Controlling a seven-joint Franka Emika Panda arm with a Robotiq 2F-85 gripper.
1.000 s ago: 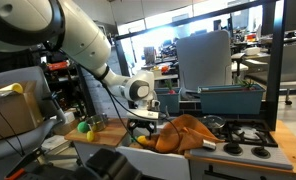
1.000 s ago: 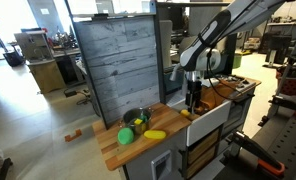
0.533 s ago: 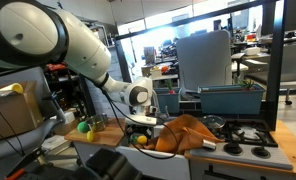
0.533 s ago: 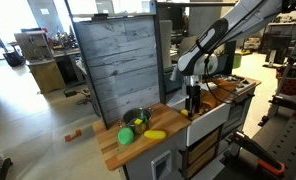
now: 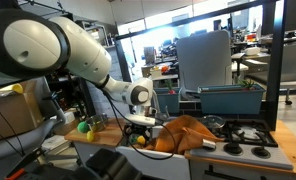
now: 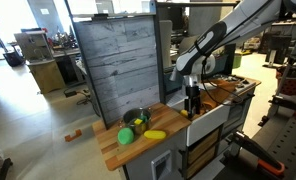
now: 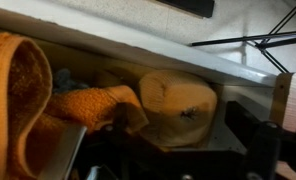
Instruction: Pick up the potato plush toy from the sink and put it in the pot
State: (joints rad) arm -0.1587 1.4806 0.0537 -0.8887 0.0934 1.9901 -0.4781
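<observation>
One claw [image 5: 140, 129] hangs just beside the potato plush toy [image 5: 184, 133].

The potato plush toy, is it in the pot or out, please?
Out: the potato plush toy lies by the hand, apart from the pot.

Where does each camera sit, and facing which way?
Exterior view: close beside the arm, facing the floppy orange-brown towel; arm and hand at left.
Exterior view: farther off, facing the low silver metal pot on the counter's end; arm at top right.
Wrist view: close over the toy, hand's dark parts below.
Both exterior views show the hand.
</observation>
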